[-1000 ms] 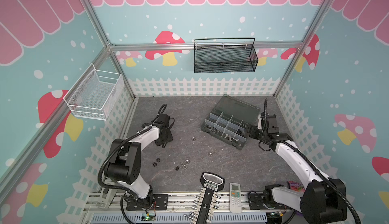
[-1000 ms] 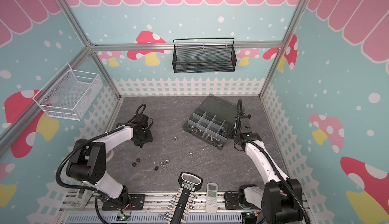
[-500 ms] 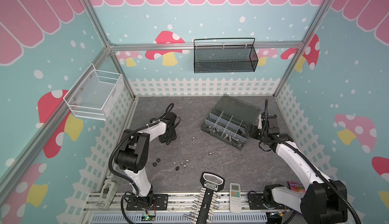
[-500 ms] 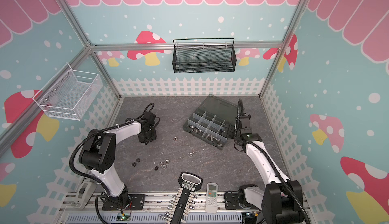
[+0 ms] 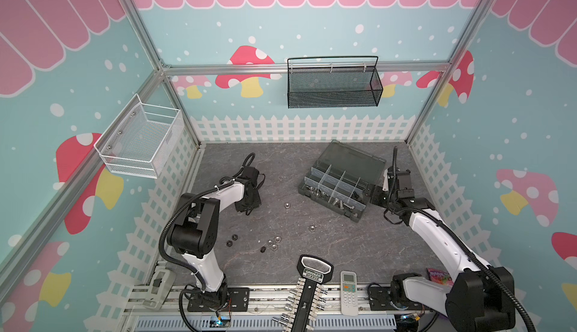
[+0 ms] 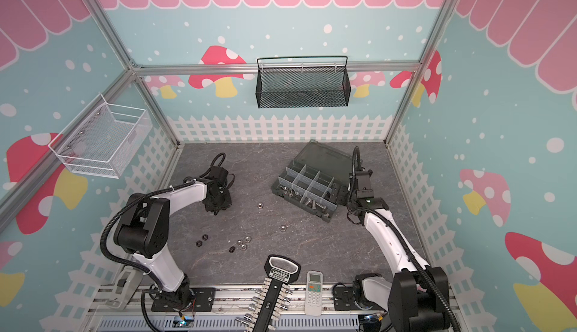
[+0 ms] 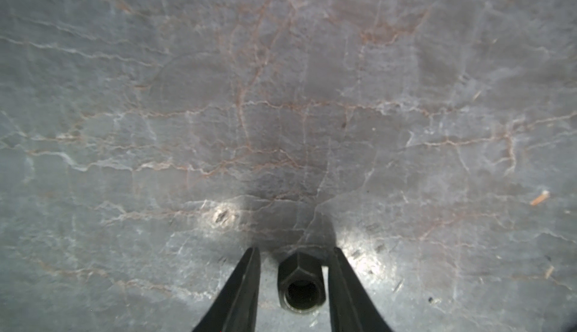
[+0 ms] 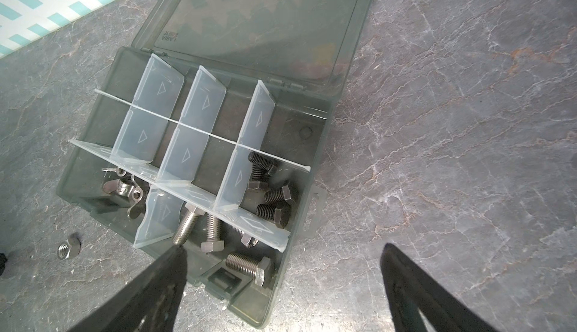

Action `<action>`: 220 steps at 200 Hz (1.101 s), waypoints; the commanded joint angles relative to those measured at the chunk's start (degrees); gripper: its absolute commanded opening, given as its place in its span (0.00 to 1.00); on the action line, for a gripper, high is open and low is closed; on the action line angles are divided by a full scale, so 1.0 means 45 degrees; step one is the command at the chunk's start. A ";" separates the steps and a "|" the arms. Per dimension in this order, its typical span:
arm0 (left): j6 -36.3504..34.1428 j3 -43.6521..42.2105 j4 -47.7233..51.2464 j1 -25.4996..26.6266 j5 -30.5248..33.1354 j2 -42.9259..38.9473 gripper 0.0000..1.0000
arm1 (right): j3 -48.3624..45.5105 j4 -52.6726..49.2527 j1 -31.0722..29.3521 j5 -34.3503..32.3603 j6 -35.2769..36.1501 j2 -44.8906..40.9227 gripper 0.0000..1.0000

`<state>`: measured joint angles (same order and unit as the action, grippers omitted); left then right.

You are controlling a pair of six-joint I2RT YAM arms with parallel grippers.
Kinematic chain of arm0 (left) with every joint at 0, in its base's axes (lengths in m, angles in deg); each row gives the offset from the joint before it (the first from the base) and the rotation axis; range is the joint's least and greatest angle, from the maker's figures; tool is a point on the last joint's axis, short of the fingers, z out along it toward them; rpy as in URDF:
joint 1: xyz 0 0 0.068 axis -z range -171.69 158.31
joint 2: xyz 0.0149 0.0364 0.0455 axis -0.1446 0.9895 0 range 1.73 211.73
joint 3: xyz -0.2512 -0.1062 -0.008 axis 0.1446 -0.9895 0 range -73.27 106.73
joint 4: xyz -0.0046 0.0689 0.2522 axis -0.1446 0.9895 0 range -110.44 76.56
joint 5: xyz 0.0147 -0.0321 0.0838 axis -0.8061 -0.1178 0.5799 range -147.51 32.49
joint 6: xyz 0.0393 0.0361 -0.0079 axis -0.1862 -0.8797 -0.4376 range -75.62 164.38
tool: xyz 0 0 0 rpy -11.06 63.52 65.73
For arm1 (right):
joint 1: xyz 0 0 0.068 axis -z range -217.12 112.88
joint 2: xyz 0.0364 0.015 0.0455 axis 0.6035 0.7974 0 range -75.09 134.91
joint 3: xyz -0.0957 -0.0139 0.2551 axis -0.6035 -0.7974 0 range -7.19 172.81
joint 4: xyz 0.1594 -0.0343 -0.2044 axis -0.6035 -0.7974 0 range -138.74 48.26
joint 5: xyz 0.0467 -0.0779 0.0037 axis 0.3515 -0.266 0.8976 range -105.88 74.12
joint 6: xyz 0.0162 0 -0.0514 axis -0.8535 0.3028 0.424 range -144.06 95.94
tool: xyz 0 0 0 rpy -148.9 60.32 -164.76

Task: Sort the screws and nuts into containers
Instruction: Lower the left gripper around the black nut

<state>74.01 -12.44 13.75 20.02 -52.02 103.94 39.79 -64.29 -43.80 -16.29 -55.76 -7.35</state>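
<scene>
Several nuts (image 5: 276, 239) scattered on grey veined tabletop (image 5: 343, 252); mushroom-print walls (image 5: 515, 112).

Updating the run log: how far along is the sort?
Done: black and silver screws, plus wing nuts, lie in the box. In hand: left gripper straddles a black nut, not yet clamped. Left: several loose nuts on the table; right gripper open by the box.

Left arm (image 5: 224, 194) bends low near the left edge of the worktop (image 5: 343, 252), left pincer (image 7: 294, 250) pointing down, jaws slightly apart. Right arm (image 5: 437, 233) reaches along the right edge, right pincer (image 8: 282, 247) spread wide.
</scene>
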 commanded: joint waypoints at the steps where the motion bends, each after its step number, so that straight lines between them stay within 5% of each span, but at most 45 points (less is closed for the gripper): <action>1: 0.0153 -0.0676 0.0038 -0.0259 -0.0855 0.0114 0.34 | -0.0128 0.0027 0.0069 -0.0008 -0.0113 0.0062 0.98; 127: 0.0468 -0.0937 0.0454 -0.0158 -0.0740 -0.0156 0.20 | -0.0225 0.0028 0.0076 0.0012 -0.0257 -0.0084 0.98; 220: 0.0617 -0.0015 0.0853 0.1307 0.0012 -0.0748 0.15 | -0.0225 0.0105 0.0061 -0.0018 -0.0274 -0.0022 0.98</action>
<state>75.69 -14.23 14.08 23.05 -51.14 102.00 39.35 -64.27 -43.80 -16.26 -56.28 -7.35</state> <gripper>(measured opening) 0.189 0.980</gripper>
